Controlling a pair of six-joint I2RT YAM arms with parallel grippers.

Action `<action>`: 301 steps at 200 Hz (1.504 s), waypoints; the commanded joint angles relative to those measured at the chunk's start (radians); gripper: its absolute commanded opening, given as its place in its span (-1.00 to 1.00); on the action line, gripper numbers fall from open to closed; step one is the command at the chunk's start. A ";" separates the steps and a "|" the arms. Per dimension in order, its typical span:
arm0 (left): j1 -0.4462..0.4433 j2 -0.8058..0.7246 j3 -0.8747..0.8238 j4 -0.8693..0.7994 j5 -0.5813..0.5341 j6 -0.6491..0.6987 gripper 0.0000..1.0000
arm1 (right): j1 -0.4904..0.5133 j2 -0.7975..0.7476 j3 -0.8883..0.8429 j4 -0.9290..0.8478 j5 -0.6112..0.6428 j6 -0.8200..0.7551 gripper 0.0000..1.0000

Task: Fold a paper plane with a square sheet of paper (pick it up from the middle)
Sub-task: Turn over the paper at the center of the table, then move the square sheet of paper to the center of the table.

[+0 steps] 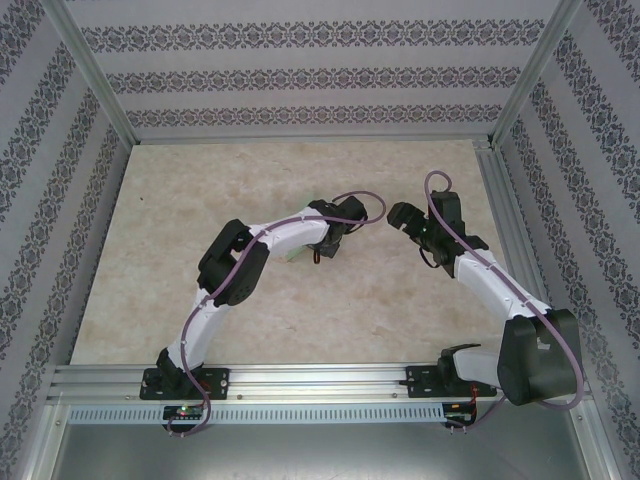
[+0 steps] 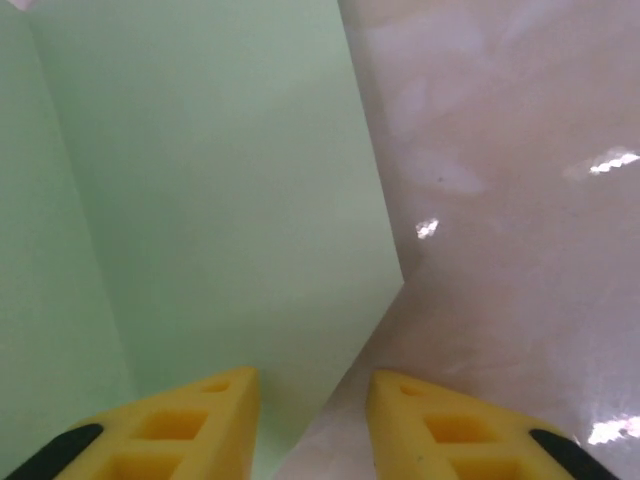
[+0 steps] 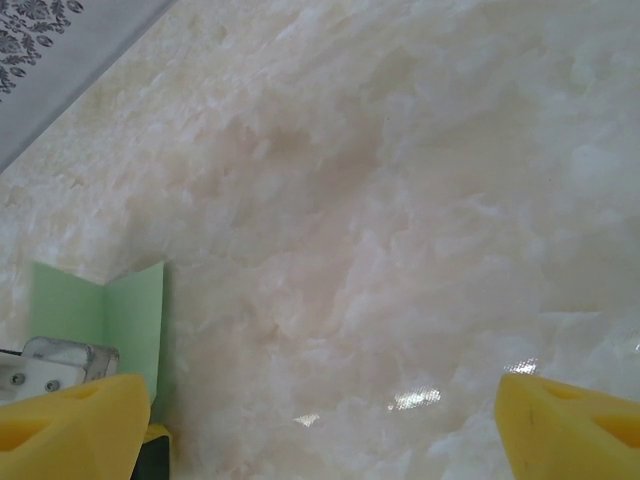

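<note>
One square sheet of paper (image 1: 292, 256), top view: on tabletop (image 1: 150, 250) beneath left jaws, right jaws well off to its right. Left wrist: left jaws parted, pinching nothing, creased sheet (image 2: 220, 200) ahead-left, crease running away. Right wrist: right jaws spread wide, sheet (image 3: 130, 310) far left

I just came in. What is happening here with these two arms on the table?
Two robot arms are folding a paper plane. The left gripper hangs close over the pale green paper, which sits on the marble-look table with a crease in it and does not seem to lie fully flat. Its jaws are parted, with nothing pinched between them. The right gripper is wide open above bare table, to the side of the paper.
</note>
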 commanded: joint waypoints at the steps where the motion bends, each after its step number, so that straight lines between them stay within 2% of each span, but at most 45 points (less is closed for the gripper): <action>1: -0.013 -0.091 0.015 0.051 0.149 -0.028 -0.18 | -0.005 -0.002 0.021 0.002 -0.029 -0.003 0.80; 44: 0.018 -0.297 -0.080 0.160 0.363 -0.073 0.04 | 0.006 0.072 0.059 0.034 -0.189 -0.025 0.80; 94: 0.190 -0.511 -0.364 0.416 0.592 -0.222 0.16 | 0.147 0.235 0.130 0.118 -0.368 0.032 0.79; 110: 0.250 -0.534 -0.448 0.479 0.629 -0.269 0.14 | 0.204 0.291 0.153 0.136 -0.385 0.065 0.79; 130: 0.305 -0.528 -0.528 0.544 0.667 -0.311 0.02 | 0.261 0.350 0.171 0.169 -0.410 0.105 0.75; 156: 0.344 -0.521 -0.591 0.604 0.670 -0.350 -0.08 | 0.315 0.421 0.175 0.248 -0.450 0.171 0.63; 181: 0.366 -0.519 -0.620 0.635 0.669 -0.370 -0.10 | 0.358 0.473 0.185 0.288 -0.464 0.215 0.49; 206: 0.371 -0.512 -0.628 0.643 0.675 -0.372 -0.10 | 0.378 0.516 0.171 0.383 -0.470 0.282 0.25; 247: 0.378 -0.509 -0.638 0.666 0.693 -0.372 -0.10 | 0.376 0.573 0.171 0.451 -0.452 0.325 -0.36; 278: 0.378 -0.493 -0.634 0.697 0.749 -0.360 -0.11 | 0.344 0.570 0.170 0.387 -0.464 0.284 -0.87; 301: 0.375 -0.463 -0.616 0.705 0.801 -0.334 -0.15 | 0.303 0.542 0.179 0.249 -0.529 0.163 -0.97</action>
